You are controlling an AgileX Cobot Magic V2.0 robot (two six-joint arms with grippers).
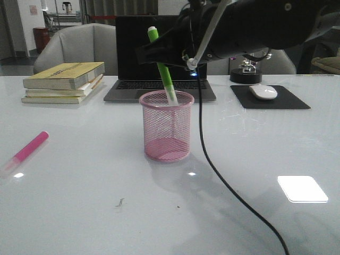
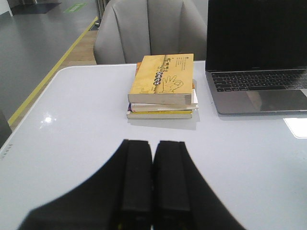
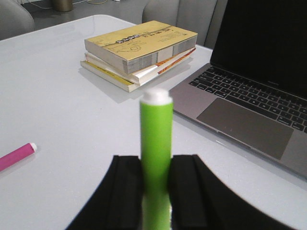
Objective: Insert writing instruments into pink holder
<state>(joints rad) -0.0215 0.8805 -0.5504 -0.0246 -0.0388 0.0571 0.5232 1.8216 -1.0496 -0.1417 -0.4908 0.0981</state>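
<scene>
Only the front view shows the pink mesh holder [image 1: 167, 126], standing upright at the middle of the table [image 1: 79, 212], in front of the laptop [image 1: 159, 58]. The right wrist view shows what the front view hides behind the dark arm: the right gripper [image 3: 156, 191] with its two fingers [image 3: 125, 191] clamped on the lime green highlighter [image 1: 162, 66]. In the front view that marker leans, its upper end tipped toward the table's left and its whitish lower end inside the holder's rim. The pink highlighter [image 1: 29, 149] lies flat near the left edge, its long axis running diagonally from the near-left edge toward the far right. The left wrist view shows the left gripper [image 2: 152, 182] with its fingers pressed together, holding nothing, facing the stack of books [image 2: 163, 86] near the far left corner.
</scene>
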